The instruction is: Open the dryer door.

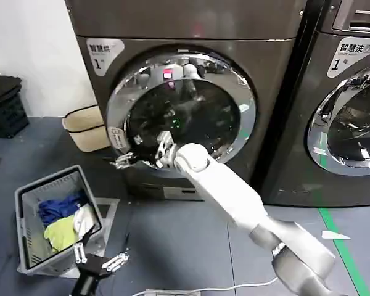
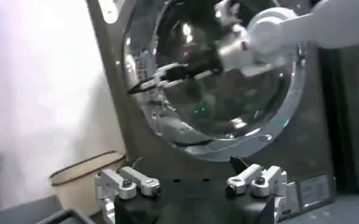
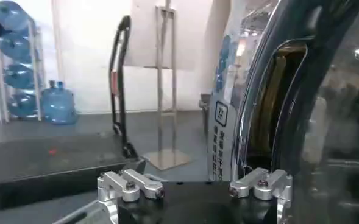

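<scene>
The right gripper point(image 1: 124, 161) was reached across to the left rim of the dryer door point(image 1: 234, 92), its fingers point(image 1: 118, 164) spread apart and holding nothing, presumably to hook the chrome ring where it parts from the dryer point(image 1: 265, 68). In the right wrist view the fingers point(image 3: 129, 184) stood open beside the door's edge point(image 3: 252, 122), where a dark recess formed the handle of the still shut door. The left gripper point(image 1: 98, 262) moved level through the air, fingers open and empty, higher than a grey laundry basket point(image 1: 24, 203) of clothes; it was kept clear of the door's swing. The white corner label point(image 1: 105, 52) read "1" under Chinese characters. A second machine point(image 1: 351, 92) stood to the right, bearing a similar label point(image 1: 359, 57). A small sticker point(image 3: 220, 114) sat on the door rim, its print unreadable.
</scene>
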Motion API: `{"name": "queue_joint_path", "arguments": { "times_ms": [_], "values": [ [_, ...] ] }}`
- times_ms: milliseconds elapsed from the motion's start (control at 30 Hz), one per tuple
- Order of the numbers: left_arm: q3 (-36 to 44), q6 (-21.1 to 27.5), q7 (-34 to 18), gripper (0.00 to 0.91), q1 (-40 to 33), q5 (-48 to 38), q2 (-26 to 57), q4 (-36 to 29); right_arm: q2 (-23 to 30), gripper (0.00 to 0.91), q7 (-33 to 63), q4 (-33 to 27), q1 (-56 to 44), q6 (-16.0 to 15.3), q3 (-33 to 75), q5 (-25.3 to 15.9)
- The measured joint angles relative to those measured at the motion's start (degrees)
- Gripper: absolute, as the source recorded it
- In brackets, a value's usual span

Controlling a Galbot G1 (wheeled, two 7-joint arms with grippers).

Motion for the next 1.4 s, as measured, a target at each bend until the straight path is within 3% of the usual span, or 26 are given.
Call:
{"name": "queue_joint_path", "arguments": {
  "times_ms": [700, 1400],
  "values": [
    [-11.87, 4.1, 2.38, 0.907, -5.86, -11.98, 6.76, 3.81, -11.23, 0.907, -3.43, 16.33, -2.96, -2.6, -3.03, 6.48],
    [-13.06, 5.56, 4.82, 0.907, -14.31, -20.76, 18.36, 9.61, -21.24, 0.907, -13.53, 25.52, -8.32, -2.6, -0.5, 4.71]
  ]
}}
